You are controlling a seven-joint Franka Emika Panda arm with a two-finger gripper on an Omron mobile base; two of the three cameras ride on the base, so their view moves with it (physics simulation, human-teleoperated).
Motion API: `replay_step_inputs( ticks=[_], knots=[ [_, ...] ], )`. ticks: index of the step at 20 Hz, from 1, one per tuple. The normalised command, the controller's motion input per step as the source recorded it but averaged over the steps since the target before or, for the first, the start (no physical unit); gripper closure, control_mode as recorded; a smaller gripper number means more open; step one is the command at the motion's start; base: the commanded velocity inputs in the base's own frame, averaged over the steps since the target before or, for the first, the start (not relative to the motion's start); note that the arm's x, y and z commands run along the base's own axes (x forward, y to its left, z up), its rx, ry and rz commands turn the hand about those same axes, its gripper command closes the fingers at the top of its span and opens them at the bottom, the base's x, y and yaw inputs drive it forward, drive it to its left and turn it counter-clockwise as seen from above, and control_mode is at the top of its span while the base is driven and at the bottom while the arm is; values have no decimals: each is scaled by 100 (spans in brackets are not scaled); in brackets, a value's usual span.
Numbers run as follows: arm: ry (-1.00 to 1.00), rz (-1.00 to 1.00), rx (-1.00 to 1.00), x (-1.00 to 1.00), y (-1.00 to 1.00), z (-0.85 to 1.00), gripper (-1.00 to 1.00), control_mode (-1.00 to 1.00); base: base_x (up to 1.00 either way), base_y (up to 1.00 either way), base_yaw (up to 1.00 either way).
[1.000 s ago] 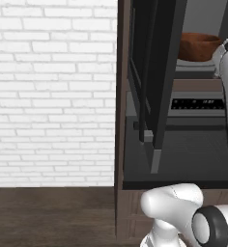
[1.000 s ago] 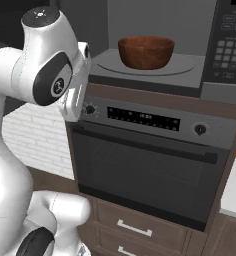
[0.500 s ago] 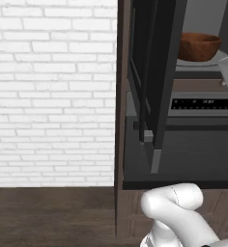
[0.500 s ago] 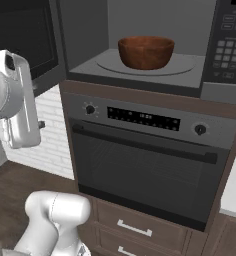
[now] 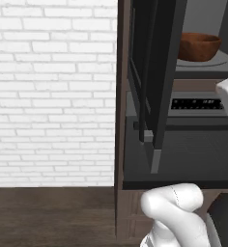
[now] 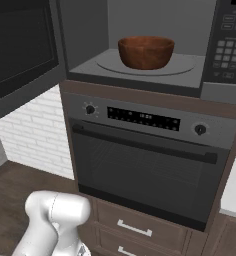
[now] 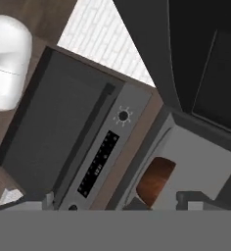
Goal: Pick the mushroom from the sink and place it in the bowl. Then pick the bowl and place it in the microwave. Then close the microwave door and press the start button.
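Wood-coloured bowl (image 6: 146, 52) is sitting inside the microwave (image 6: 140, 75), its door (image 5: 152, 82) hanging open; the hand is looking down past it, jaws' state untellable.

A white brick wall (image 5: 53, 91) is on the left. The floor (image 5: 48, 217) is dark wood. A grey oven (image 6: 150, 165) has 2 knobs, with 2 brown drawers (image 6: 135, 231) below.
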Motion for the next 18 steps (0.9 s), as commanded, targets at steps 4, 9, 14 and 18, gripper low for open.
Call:
replay_step_inputs(
  ticks=[4,9,14,18],
  knots=[
    [-4,-31,-3,-53,56,2,-100,-100,0,0,0],
    [-5,-27,-3,-11,72,-14,-100,-100,0,0,0],
    [-14,-19,-2,-21,85,-11,-100,-100,0,0,0],
    [-11,-17,-3,7,91,-34,-100,-100,0,0,0]
  ],
)
